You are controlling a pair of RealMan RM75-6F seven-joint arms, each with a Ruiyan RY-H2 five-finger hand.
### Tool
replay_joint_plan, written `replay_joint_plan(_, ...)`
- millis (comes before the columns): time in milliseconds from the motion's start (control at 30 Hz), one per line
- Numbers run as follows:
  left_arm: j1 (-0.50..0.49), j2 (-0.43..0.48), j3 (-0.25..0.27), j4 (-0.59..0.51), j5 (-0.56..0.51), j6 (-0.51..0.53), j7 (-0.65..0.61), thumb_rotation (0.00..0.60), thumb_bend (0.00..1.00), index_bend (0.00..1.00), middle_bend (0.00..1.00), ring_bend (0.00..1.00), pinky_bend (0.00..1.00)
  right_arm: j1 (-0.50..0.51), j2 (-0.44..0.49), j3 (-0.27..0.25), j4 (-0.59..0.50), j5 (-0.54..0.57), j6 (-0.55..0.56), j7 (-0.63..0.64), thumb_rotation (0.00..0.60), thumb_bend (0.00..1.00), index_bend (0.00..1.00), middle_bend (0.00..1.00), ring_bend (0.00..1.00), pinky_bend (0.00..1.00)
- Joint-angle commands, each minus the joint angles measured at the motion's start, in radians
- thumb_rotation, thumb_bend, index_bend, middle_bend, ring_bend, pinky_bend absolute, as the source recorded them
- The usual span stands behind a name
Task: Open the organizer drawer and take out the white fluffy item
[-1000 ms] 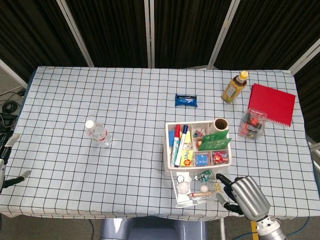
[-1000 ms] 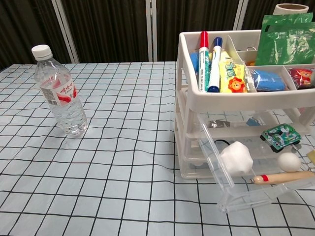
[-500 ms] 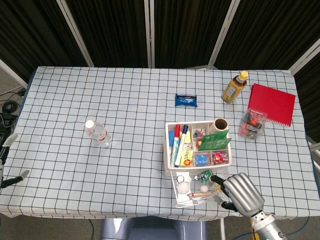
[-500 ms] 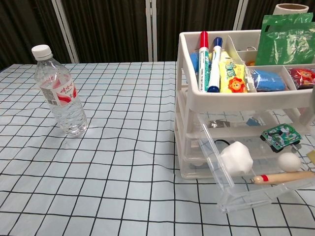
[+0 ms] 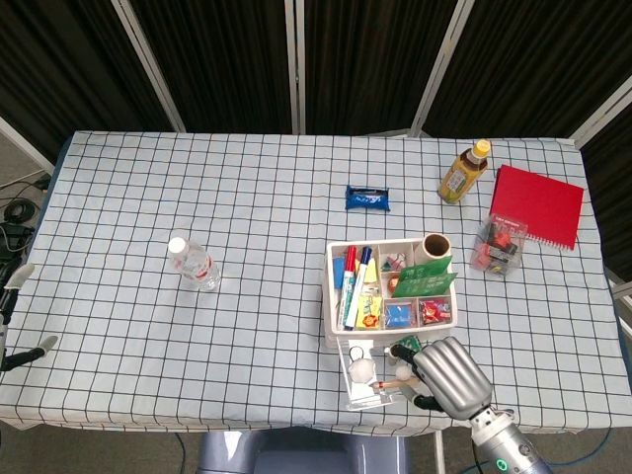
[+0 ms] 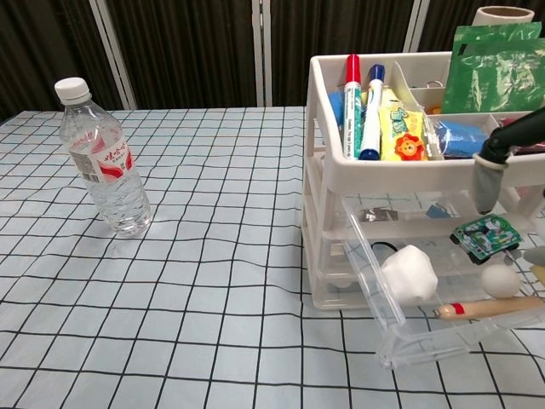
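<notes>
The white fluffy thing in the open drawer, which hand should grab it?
The right hand. It hovers over the open drawer, close to the white fluffy item. No left hand shows near it.

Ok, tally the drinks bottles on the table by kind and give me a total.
Clear water bottle: 1
Amber tea bottle with yellow cap: 1
Total: 2

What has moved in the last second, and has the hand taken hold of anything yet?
The right hand has slid left over the open drawer; its fingers now show in the chest view, above the drawer's contents. It holds nothing yet. The white fluffy item, organizer and water bottle have not moved.
</notes>
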Motion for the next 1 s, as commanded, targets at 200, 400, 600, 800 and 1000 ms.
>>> replay_joint_plan(200,0.001,0.002,-0.001,0.002,-0.004,-0.002,-0.007,0.600,0.12,0.00,0.00,0.00,0.00,0.056,-0.055,0.033,-0.014,0.094,-0.050,-0.097,0.600,0.22,0.46,1.00,1.00,0.84)
replay_joint_plan(400,0.000,0.002,-0.001,0.001,-0.004,-0.004,-0.005,0.600,0.12,0.00,0.00,0.00,0.00,0.078,-0.076,0.038,-0.016,0.131,-0.062,-0.128,0.600,0.22,0.46,1.00,1.00,0.84)
replay_joint_plan(600,0.000,0.002,-0.001,0.001,-0.006,-0.004,-0.005,0.600,0.12,0.00,0.00,0.00,0.00,0.110,-0.101,0.048,-0.011,0.180,-0.079,-0.166,0.600,0.22,0.46,1.00,1.00,0.84)
replay_joint_plan(800,0.001,0.005,-0.003,0.003,-0.009,-0.004,-0.011,0.600,0.12,0.00,0.00,0.00,0.00,0.142,-0.131,0.045,-0.012,0.242,-0.088,-0.234,0.600,0.22,0.44,1.00,1.00,0.84)
replay_joint_plan(1000,0.002,0.006,-0.004,0.004,-0.010,-0.004,-0.016,0.600,0.12,0.00,0.00,0.00,0.00,0.152,-0.171,0.031,0.009,0.237,-0.065,-0.289,0.600,0.22,0.44,1.00,1.00,0.84)
